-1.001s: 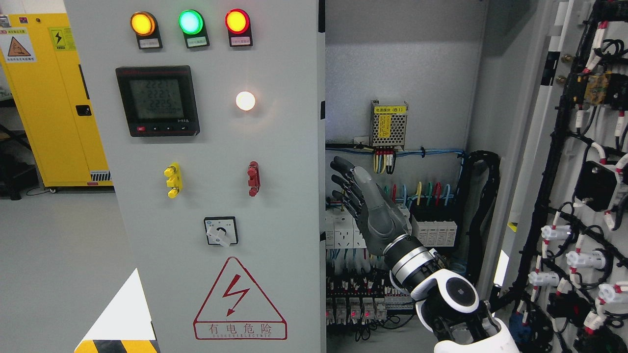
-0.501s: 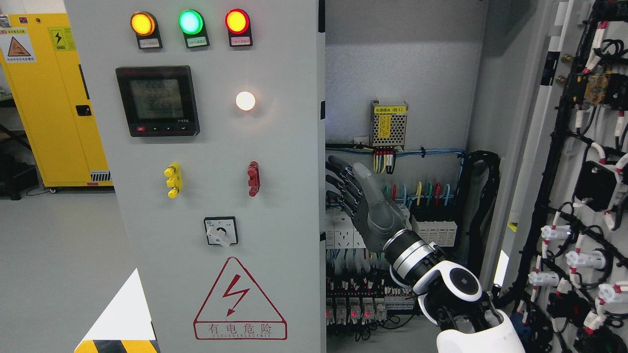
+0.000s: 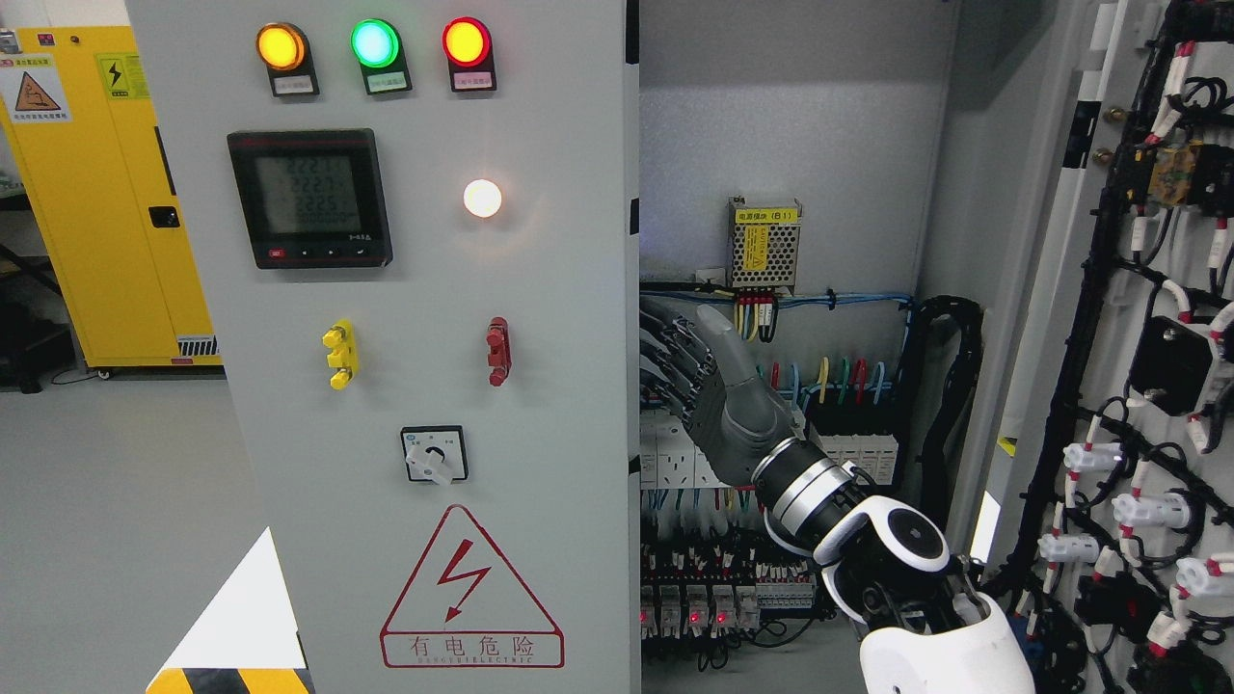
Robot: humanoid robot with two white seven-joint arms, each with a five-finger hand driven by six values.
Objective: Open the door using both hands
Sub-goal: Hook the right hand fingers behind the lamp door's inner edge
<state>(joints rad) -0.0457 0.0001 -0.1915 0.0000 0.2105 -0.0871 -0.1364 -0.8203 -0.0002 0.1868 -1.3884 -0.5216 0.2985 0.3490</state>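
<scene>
A grey cabinet door [image 3: 415, 405] fills the left half of the head view, still closed, with indicator lamps, a meter and a rotary switch on it. The right door [image 3: 1147, 386] stands swung open at the far right, showing its wired inner side. My right hand [image 3: 689, 371] is raised inside the open cabinet bay. Its fingers are spread and hold nothing, and their tips reach the inner edge [image 3: 636, 366] of the left door. Whether they touch that edge is not visible. The left arm does not show.
Behind the hand are breakers, coloured wiring and a power supply [image 3: 764, 245] on the back panel. A thick black cable bundle [image 3: 950, 405] runs down the bay's right side. A yellow cabinet [image 3: 106, 193] stands on the floor at far left.
My right hand has barely moved in the open bay, staying close to the left door's inner edge. Its fingers stay spread. The doors have not moved.
</scene>
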